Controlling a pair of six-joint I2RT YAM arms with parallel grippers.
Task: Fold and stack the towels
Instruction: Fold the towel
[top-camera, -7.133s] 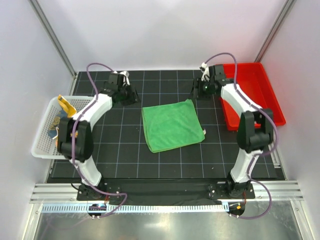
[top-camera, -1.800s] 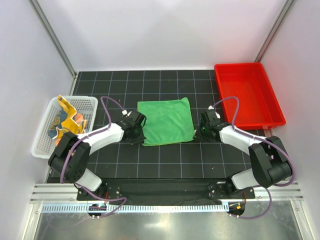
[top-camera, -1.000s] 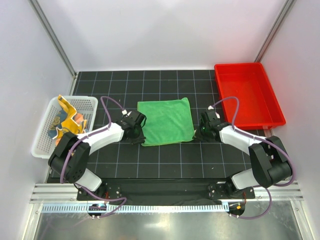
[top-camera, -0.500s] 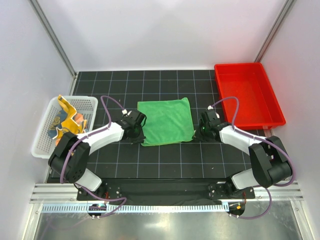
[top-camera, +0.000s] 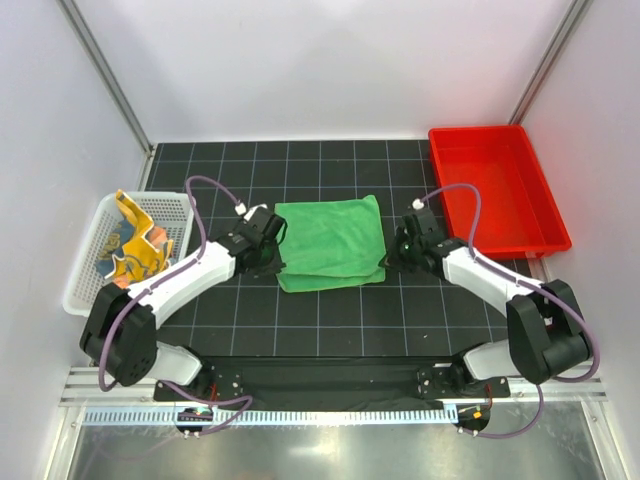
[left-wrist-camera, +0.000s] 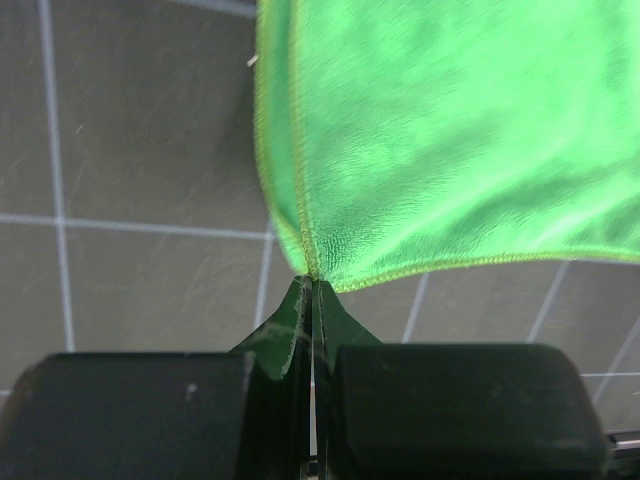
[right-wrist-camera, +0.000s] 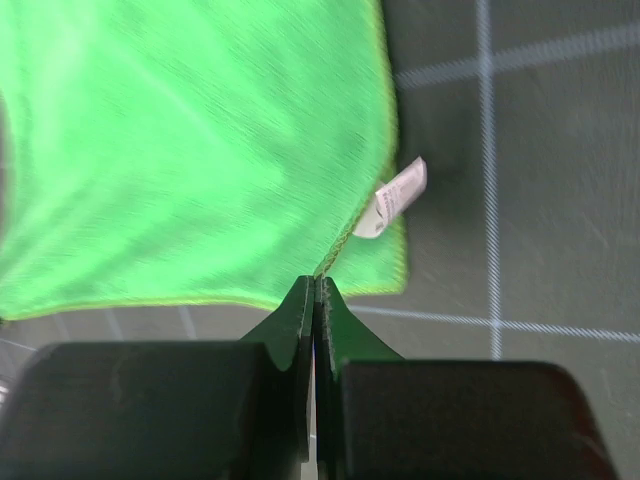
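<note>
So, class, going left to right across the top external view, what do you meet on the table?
White basket → left claw → green towel → right claw → red tray.

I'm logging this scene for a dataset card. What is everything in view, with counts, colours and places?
green towel: one, green, middle of the mat, with a white tag on its right edge
crumpled cloths: count unclear, yellow-orange, blue and pale, in the basket
basket: one, white, left side
tray: one, red, far right
mat: one, black with grid lines, under the towel
left gripper: shut on a left corner of the green towel
right gripper: shut on a right corner
</note>
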